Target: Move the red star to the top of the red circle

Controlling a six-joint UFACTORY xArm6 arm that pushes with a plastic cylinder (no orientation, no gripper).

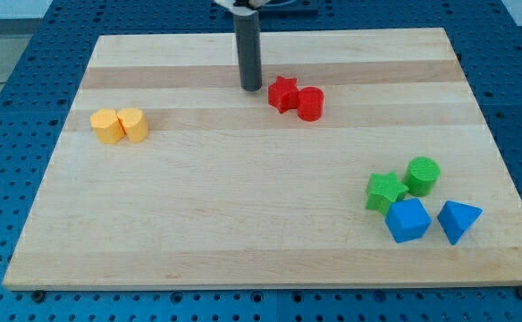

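The red star (282, 93) lies near the view's top centre of the wooden board (243, 197). It touches the left side of the red circle (310, 104), which sits slightly lower and to its right. My tip (251, 88) stands just left of the red star, a small gap apart. The dark rod rises from there to the view's top edge.
Two yellow blocks (119, 125) sit side by side at the view's left. At the lower right are a green star (385, 191), a green cylinder (422, 176), a blue cube (408, 220) and a blue triangular block (458, 221). A blue perforated table surrounds the board.
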